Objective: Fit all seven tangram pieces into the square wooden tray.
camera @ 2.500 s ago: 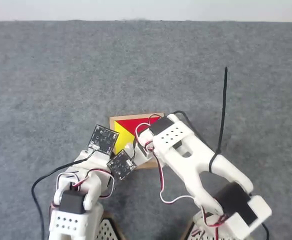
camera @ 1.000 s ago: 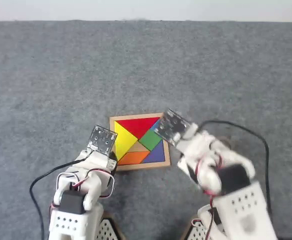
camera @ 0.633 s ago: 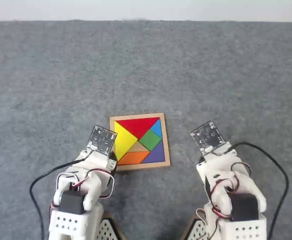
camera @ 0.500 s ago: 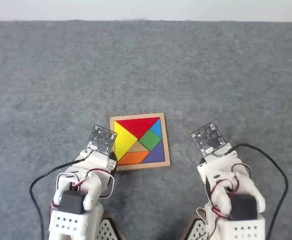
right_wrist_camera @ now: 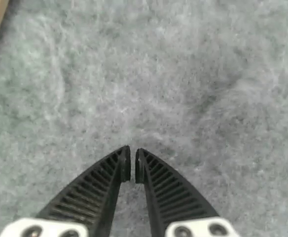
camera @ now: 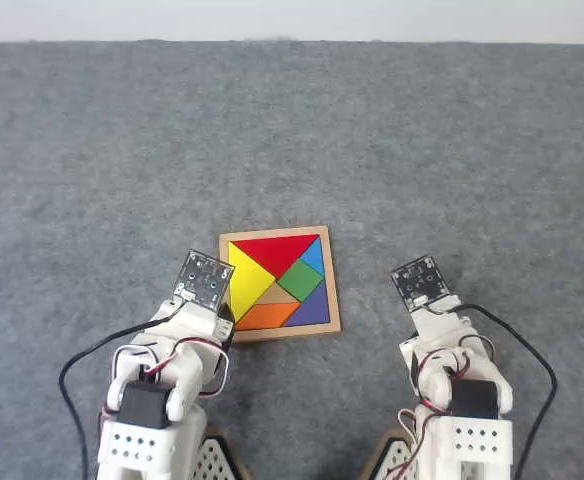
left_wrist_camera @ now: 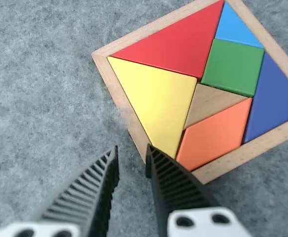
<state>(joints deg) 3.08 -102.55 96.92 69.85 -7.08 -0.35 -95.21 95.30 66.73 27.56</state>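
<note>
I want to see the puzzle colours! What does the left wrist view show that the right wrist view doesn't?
Left wrist view: coloured pieces in the tray, like the red triangle, yellow triangle and green square, with the left jaws slightly apart at its edge. Right wrist view: the right jaws closed over the carpet. Both: grey carpet and some of the tray's wooden rim.

wooden tray (camera: 272,232) — square, flat on grey mat (camera: 452,150) | coloured pieces (left_wrist_camera: 159,94) — six seated flush | centre triangle (left_wrist_camera: 210,101) tan
</note>
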